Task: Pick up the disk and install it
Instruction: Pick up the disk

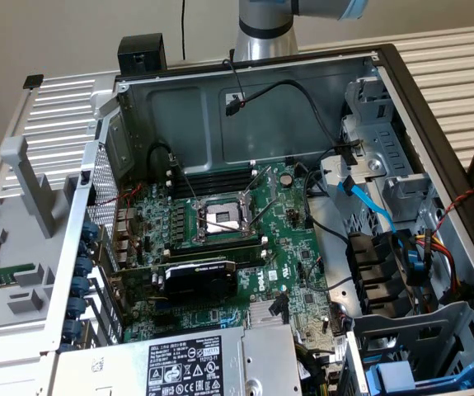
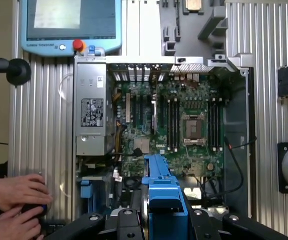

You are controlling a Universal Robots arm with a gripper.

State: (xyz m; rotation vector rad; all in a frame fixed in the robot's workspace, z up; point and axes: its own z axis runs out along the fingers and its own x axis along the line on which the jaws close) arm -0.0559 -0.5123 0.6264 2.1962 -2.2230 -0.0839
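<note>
Gripper [image 2: 165, 221] is pinching the disk [image 2: 162, 186] by its bright blue carrier. The black fingers are sitting on both flanks of the carrier, jaws partway closed on it, and the disk is showing edge-on in the wrist view. So the disk is off any surface and hanging well above the open computer case [image 2: 236, 150], roughly over the edge of the motherboard [image 2: 164, 120] nearest the camera. By this annotator's reading the pick-up part is done and the install part is not: the disk is touching nothing inside the case and is seated in no bay. In the exterior view, taking the motherboard [image 1: 245, 239] as dial centre, the arm's base [image 1: 263, 29] is standing at 12 o'clock behind the case. The grey drive cage [image 1: 385, 165] is sitting at 2 o'clock. The other blue-carrier drive [image 1: 401, 378] is lying in its bay at about 4 o'clock, and the power-supply box [image 1: 187, 363] is lying at 6 o'clock. The gripper's height above the bays cannot be told. In the wrist view a person's hands [image 2: 14, 199] are resting together on the ribbed table [image 2: 43, 150] just outside the case wall, on something dark that cannot be made out. A teach pendant [image 2: 71, 25] is lying beyond the power-supply box [image 2: 91, 110], well apart from the gripper.
</note>
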